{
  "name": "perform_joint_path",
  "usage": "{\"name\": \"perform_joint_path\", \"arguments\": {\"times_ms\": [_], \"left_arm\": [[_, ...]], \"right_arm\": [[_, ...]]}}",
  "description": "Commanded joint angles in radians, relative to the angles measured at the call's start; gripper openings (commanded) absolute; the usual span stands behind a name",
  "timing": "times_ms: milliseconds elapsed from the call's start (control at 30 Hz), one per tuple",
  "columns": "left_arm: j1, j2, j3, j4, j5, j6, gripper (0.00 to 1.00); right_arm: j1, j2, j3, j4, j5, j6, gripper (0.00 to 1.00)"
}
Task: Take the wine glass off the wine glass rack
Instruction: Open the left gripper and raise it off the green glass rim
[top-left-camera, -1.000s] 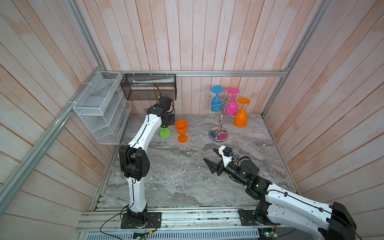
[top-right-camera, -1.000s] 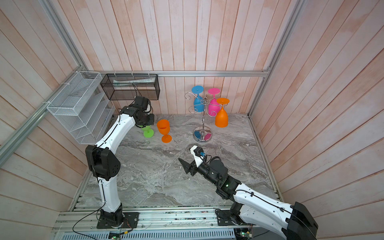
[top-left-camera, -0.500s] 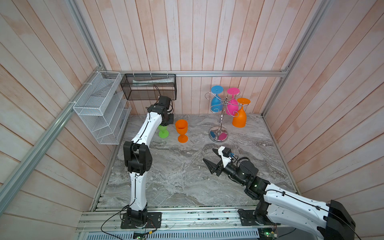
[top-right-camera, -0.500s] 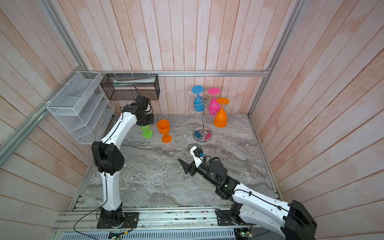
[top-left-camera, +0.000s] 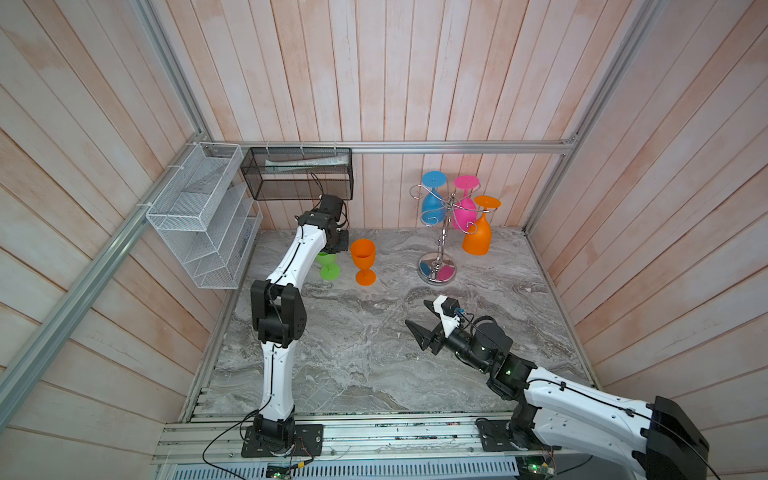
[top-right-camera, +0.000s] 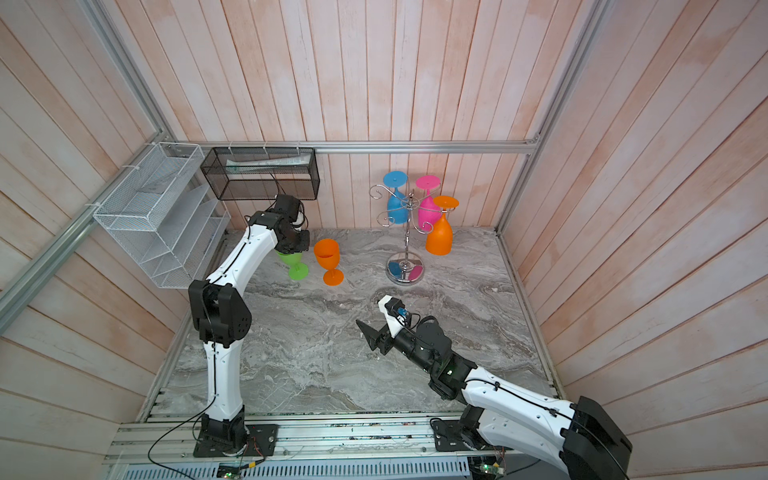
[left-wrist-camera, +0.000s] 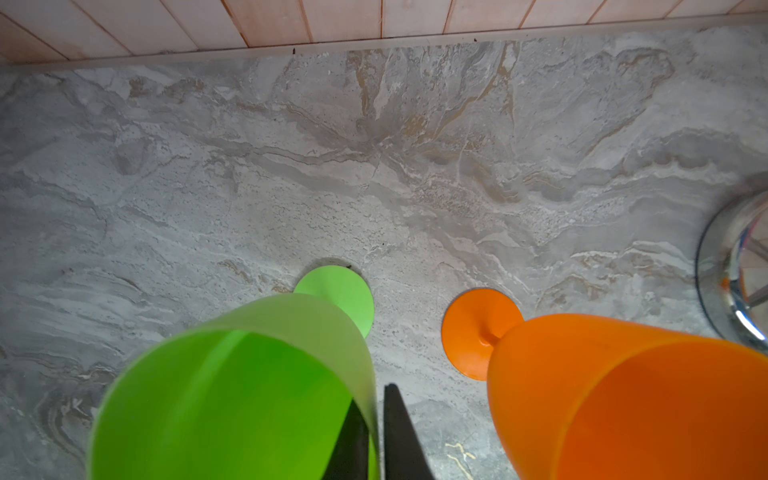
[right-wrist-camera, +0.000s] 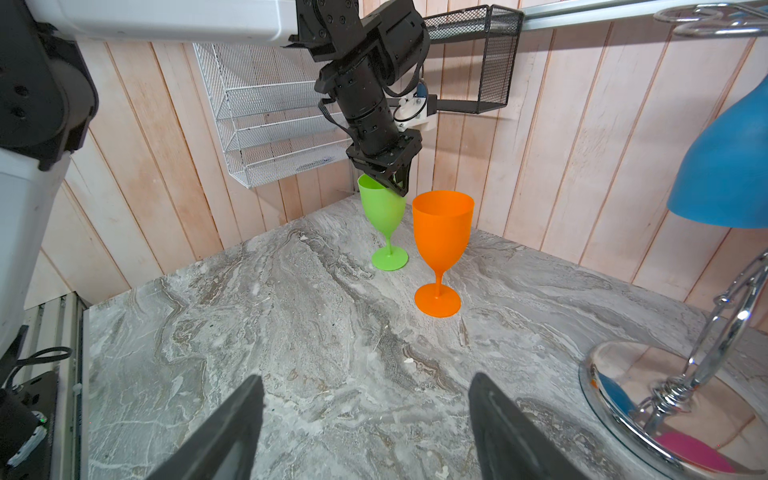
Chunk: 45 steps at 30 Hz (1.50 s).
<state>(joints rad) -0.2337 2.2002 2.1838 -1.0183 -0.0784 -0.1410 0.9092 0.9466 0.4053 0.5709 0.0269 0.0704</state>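
The chrome wine glass rack (top-left-camera: 441, 243) (top-right-camera: 407, 245) stands at the back right. A blue wine glass (top-left-camera: 432, 205), a pink one (top-left-camera: 464, 212) and an orange one (top-left-camera: 478, 239) hang upside down from its arms. A green wine glass (right-wrist-camera: 382, 208) (left-wrist-camera: 249, 395) stands on the table at the back left, beside an upright orange glass (right-wrist-camera: 442, 232) (top-left-camera: 363, 255). My left gripper (left-wrist-camera: 372, 395) (right-wrist-camera: 397, 187) straddles the green rim, one finger inside and one outside, with a thin gap showing. My right gripper (right-wrist-camera: 366, 377) (top-left-camera: 416, 312) hovers open and empty over mid-table.
A white mesh basket (top-left-camera: 199, 216) hangs on the left wall. A black mesh basket (top-left-camera: 297, 174) hangs on the back wall, just above the left wrist. The rack's mirrored base (right-wrist-camera: 623, 374) (left-wrist-camera: 731, 270) lies farther back on the table than my right gripper.
The left arm's elbow has shifted slightly and the green glass has moved a little with it. The left jaws have eased apart at the green rim. The right arm has not moved.
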Motion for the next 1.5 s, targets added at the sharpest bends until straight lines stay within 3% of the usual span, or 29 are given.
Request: {"name": "perform_joint_path", "arguments": {"times_ms": [0,200,533,700,1033,1200,1467], "left_arm": [[0.005,0.027,0.048,-0.013,0.005,0.004,0.26],[0.004,0.033,0.078,-0.035,-0.01,0.008,0.52],[-0.007,-0.067,0.019,0.0,-0.039,0.013,0.68],[-0.011,-0.162,-0.051,0.061,-0.038,0.015,0.82],[-0.05,-0.376,-0.231,0.196,-0.042,0.025,0.89],[-0.097,-0.561,-0.414,0.317,-0.048,0.041,0.9],[-0.177,-0.87,-0.78,0.588,0.053,0.027,0.89]], "right_arm": [[0.006,0.001,-0.01,0.032,0.013,-0.004,0.79],[0.005,0.001,-0.01,0.029,0.018,-0.005,0.79],[0.005,0.007,-0.001,0.024,0.023,-0.005,0.81],[0.007,0.002,0.02,-0.003,0.026,-0.008,0.82],[0.011,-0.016,0.082,-0.058,0.041,0.025,0.83],[0.043,-0.013,0.162,-0.134,0.11,0.028,0.83],[0.05,-0.002,0.351,-0.288,0.286,0.029,0.81]]}}
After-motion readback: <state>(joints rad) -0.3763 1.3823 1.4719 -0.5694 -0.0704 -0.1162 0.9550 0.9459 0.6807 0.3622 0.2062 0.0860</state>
